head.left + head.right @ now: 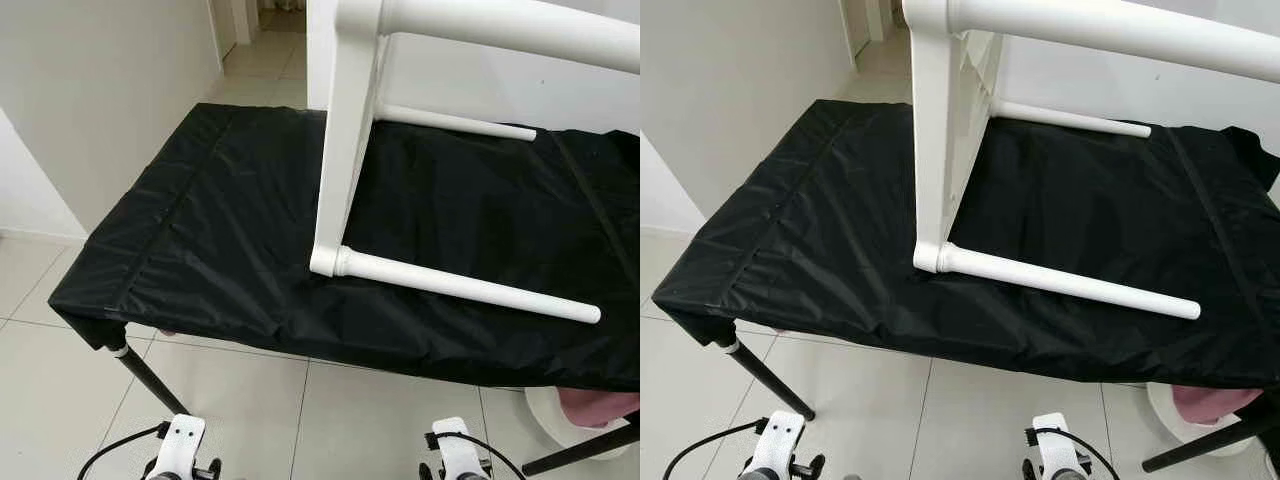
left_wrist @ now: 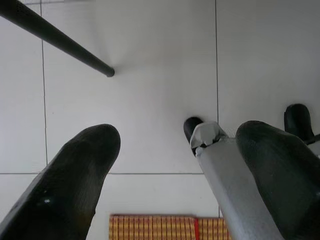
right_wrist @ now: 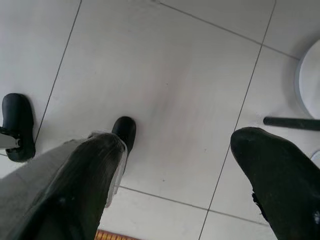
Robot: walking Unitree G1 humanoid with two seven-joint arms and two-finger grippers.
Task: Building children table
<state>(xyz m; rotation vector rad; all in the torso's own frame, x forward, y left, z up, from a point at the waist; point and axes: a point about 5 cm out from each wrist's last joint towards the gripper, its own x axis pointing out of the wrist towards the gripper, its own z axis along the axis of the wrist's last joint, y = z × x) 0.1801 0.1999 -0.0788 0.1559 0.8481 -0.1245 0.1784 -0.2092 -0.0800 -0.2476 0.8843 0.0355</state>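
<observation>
A white children's table lies tipped on its side on a workbench covered in black cloth (image 1: pixel 200 240). Its flat top (image 1: pixel 345 130) stands on edge. One round leg (image 1: pixel 470 287) rests along the cloth near the front, a second leg (image 1: pixel 450 122) lies farther back, and a third leg (image 1: pixel 520 30) sticks out high up. Both arms hang low in front of the bench, well below the table. My left gripper (image 2: pixel 180 140) is open over the floor tiles with nothing between its fingers. My right gripper (image 3: pixel 180 145) is open over the tiles too.
A black bench leg (image 1: pixel 145 375) slants down to the floor at the front left. A white basin with pink cloth (image 1: pixel 580 410) sits under the bench's right end. A white wall runs along the left. A striped woven mat (image 2: pixel 165 227) lies by my feet.
</observation>
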